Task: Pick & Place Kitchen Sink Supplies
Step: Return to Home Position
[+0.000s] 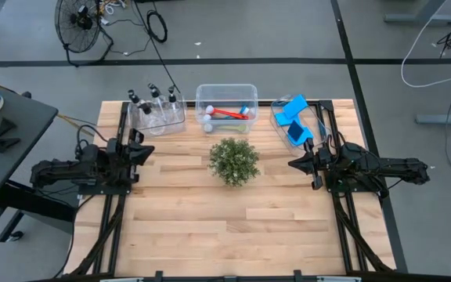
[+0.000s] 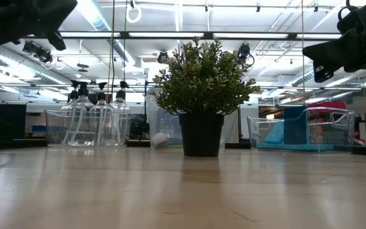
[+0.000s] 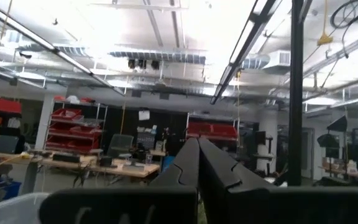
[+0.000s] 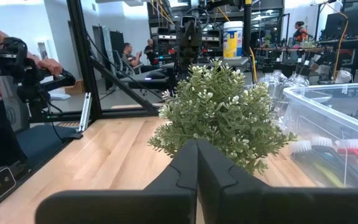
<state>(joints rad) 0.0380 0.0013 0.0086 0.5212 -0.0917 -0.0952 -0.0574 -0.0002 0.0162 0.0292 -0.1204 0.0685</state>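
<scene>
Currently both arms are held up at the sides of the table (image 1: 210,227), with the plant (image 1: 234,160) between them.

- Left gripper (image 1: 141,151): out to the plant's left, well apart from it. Jaws pressed together, nothing held.
- Right gripper (image 1: 297,163): to the plant's right and nearer to it, nose aimed at the foliage. Jaws closed too, and empty.
- Supplies are all binned behind the plant. The bottles (image 1: 155,98) are in the left bin (image 1: 159,124), behind and to the plant's left. The brushes (image 1: 227,114) are in the middle bin (image 1: 226,88), straight behind it. The blue sponges (image 1: 292,117) are in the right bin (image 1: 276,119), behind and to the plant's right.

Risks, as I judge them:

- The right gripper sits just in front of the sponge bin. A wrist swing toward that side of the plant could clip the rim and shove the light bin, or tip out a sponge that stands on edge.
- Any forward drift of the right arm would brush the plant; the pot looks easy to topple.
- The left gripper is near the bottle bin. The bottles are tall and probably top-heavy, so a knock could fell them.
</scene>
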